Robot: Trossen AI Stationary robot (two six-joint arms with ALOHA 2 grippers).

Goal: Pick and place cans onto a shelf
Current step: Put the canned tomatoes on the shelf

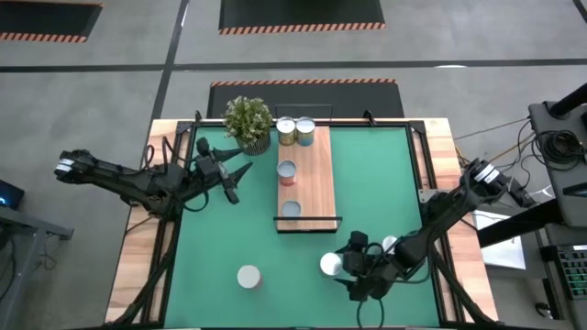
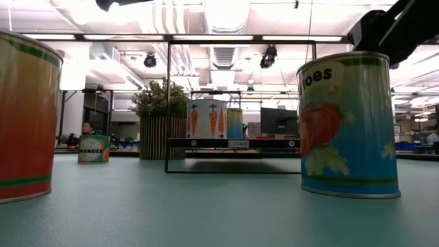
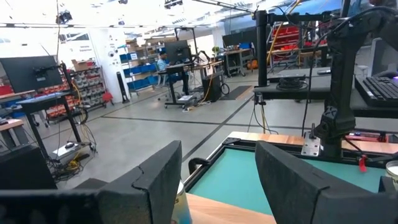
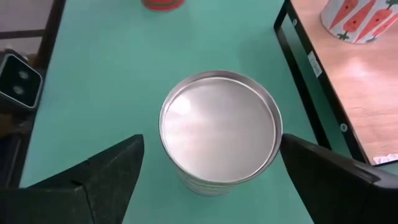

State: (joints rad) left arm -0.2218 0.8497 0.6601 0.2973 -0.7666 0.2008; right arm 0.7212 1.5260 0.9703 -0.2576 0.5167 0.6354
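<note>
Near the front right of the green-matted bench, the right hand hovers over an upright can, its fingers spread wide on either side and clear of it. Four more cans stand on the shelf. Beside the plant, the left hand waits, fingers parted and empty.

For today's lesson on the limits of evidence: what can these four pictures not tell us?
- Can between the right gripper's open fingers: label unseen from above.
- Left can, low view: cut off by the edge, wording missing.
- Shelf cans, high view: labels too small.
- Left gripper: whether it has a target is not shown.
</note>
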